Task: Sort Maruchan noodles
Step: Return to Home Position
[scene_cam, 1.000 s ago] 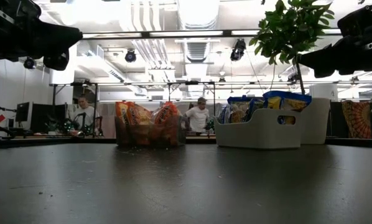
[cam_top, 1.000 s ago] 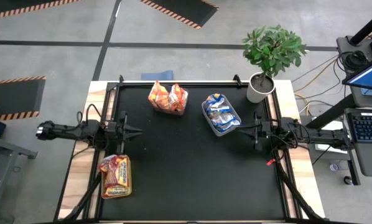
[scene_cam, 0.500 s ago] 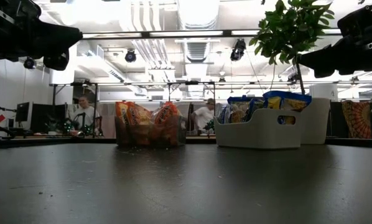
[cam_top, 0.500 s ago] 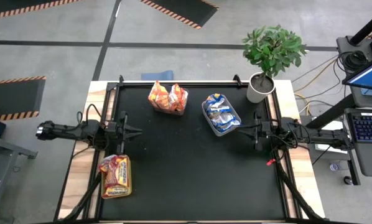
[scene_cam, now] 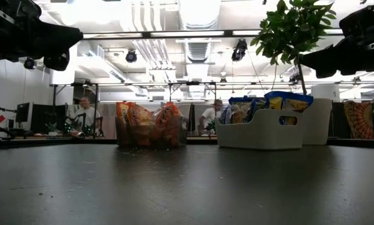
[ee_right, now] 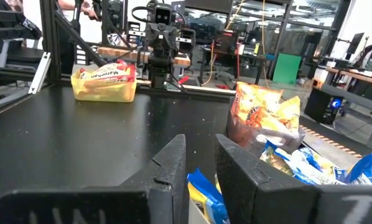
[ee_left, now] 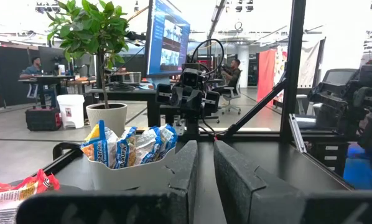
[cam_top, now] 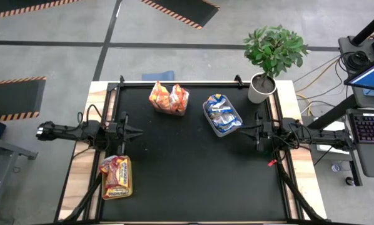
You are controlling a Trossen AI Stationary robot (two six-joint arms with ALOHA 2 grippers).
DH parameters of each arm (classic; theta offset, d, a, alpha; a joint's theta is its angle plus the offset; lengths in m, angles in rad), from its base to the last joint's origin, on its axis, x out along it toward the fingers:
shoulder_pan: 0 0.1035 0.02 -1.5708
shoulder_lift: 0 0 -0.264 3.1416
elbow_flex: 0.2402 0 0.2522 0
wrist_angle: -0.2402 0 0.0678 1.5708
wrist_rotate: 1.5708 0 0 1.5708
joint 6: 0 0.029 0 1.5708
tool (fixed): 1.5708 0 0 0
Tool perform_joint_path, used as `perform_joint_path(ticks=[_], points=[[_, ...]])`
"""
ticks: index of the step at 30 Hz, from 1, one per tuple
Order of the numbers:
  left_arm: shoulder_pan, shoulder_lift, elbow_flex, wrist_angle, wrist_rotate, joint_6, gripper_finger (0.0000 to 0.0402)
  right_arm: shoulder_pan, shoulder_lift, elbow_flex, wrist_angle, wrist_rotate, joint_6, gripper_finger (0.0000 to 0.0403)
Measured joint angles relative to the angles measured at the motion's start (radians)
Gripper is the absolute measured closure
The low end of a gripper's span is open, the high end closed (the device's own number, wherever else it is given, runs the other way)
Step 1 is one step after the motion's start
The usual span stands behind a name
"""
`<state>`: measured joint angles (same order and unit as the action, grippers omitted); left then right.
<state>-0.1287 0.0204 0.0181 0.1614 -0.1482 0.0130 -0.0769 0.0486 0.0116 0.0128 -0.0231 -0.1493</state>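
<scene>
Spotted no movement on the table versus the earlier frames; logged only a background person (scene_cam: 213,115) shifted sideways behind the bins in the low view. Found left gripper (cam_top: 139,131) parked at the left table edge and right gripper (cam_top: 243,132) parked at the right edge, both aimed inward, each with fingers parted by a narrow slit and holding nothing. Saw no loose Maruchan noodles on the black mat (cam_top: 193,181):
- orange packs (cam_top: 169,98) standing in the dark bin (scene_cam: 151,142) at the far edge, well apart from both grippers
- blue-and-yellow packs (cam_top: 222,114) heaped in the white bin (scene_cam: 259,134), just beside the right gripper on its far side
- red-and-white packs (cam_top: 116,177) in the yellow-green bin (ee_right: 105,93), near the left gripper on its near side

Judged sorting done, homing also. Flagged two risks: clipping the white bin with any right-arm swing, given the tight gap; toppling the orange packs, standing well above a low wall, with a table bump.
</scene>
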Motion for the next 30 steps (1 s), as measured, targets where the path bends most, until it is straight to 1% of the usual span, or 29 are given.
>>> perform_joint_path(ticks=[5,14,23,30], points=[[0.000,0.000,0.000,0.000,0.000,0.000,0.0365,0.000,0.000,0.000,0.000,0.000,0.000,0.0324],[0.000,0.000,0.000,0.000,0.000,0.000,0.0365,0.000,0.000,0.000,0.000,0.000,0.000,0.0335],[0.000,0.000,0.000,0.000,0.000,0.000,0.0365,0.000,0.000,0.000,0.000,0.000,0.000,0.0322],[0.000,0.000,0.000,0.000,0.000,0.000,0.0365,0.000,0.000,0.000,0.000,0.000,0.000,0.0321]])
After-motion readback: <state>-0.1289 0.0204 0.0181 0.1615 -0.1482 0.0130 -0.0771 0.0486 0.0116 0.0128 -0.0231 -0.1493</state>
